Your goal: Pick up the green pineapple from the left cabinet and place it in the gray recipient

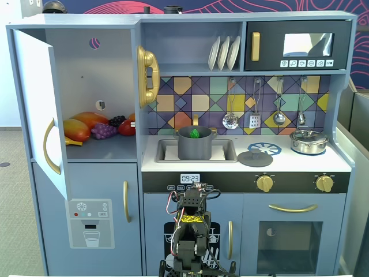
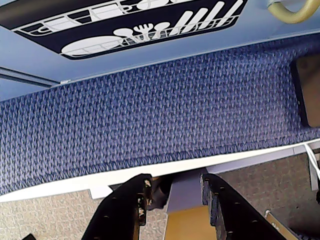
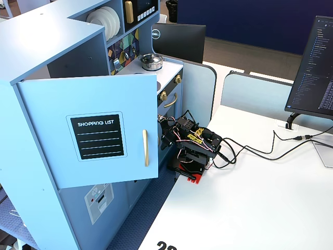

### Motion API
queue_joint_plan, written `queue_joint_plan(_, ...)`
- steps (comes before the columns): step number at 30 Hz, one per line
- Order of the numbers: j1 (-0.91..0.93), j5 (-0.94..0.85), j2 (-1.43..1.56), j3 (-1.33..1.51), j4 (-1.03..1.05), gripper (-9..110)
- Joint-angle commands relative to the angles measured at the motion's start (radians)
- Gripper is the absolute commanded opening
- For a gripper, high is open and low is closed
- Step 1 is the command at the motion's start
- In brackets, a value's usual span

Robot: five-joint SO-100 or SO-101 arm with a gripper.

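The green pineapple sits inside the gray pot, centre of a fixed view, and the pot stands in the sink of the toy kitchen. The placing step therefore appears complete; what remains, by judgement, is only for the arm to rest clear. The cabinet, upper left of that frame, stands with its door swung open, and a mango, grapes and other fruit lie on its shelf. The arm is folded low at the bottom centre, in front of the lower doors, well apart from the pot. In the wrist view the pincer enters from the bottom edge, its jaws apart and holding nothing, above blue carpet and the white surface.
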Motion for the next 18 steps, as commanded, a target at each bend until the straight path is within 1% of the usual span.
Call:
queue_joint_plan(1, -0.035, -0.006, -0.003, -0.006, 0.178, 3)
queue_joint_plan(4, -0.066, -0.006, -0.003, -0.006, 0.178, 4)
queue_joint_plan(18, -0.066, 0.000, -0.003, -0.006, 0.178, 4)
